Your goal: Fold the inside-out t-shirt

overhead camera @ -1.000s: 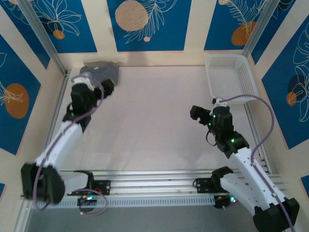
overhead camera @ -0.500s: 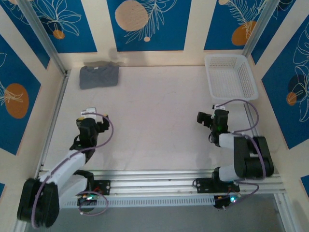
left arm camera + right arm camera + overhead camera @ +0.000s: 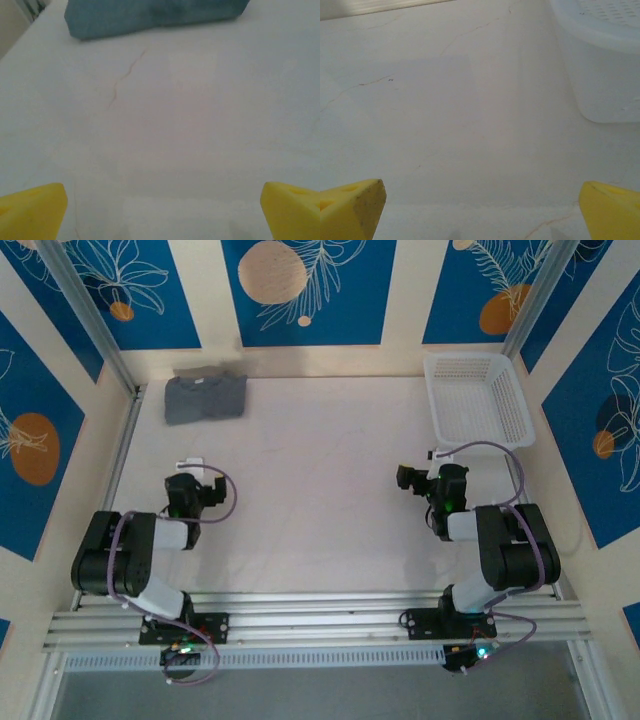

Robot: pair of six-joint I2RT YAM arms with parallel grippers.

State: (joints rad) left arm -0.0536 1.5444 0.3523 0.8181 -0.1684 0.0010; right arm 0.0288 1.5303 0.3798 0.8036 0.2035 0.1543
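1. At 6 o'clock, along the near edge: aluminium rails point(image 3: 320, 608) carrying both arm bases.
2. At 8 o'clock on the white table point(image 3: 320, 460): left gripper point(image 3: 193, 483), arm tucked back on itself, nose toward 12. From the left wrist, yellow fingertips point(image 3: 31, 210) spread wide at the bottom corners. Released, grasping nothing, bare tabletop between them.
3. At 4 o'clock: right gripper point(image 3: 425, 478), arm likewise tucked, nose toward 12, a purple cable point(image 3: 490, 448) looping over it. From the right wrist, yellow fingertips point(image 3: 350, 207) parted just as wide. Released, grasping nothing, with faint hairline marks on the tabletop ahead.
4. At 11 o'clock, in the far left corner: the inside-out t-shirt point(image 3: 205, 398), dark grey, lying flat on the table as a compact, roughly rectangular bundle near the back wall. Well apart from both grippers. From the left wrist, straight ahead at 12, along the top edge.
5. At 1 o'clock, in the far right corner: white basket point(image 3: 520, 405), perforated, resting on the table. Near the right gripper, at its 1 o'clock. Well apart from the t-shirt.
6. At 12, beyond the table: blue backdrop panels point(image 3: 300, 290) with white leaf outlines and orange discs.
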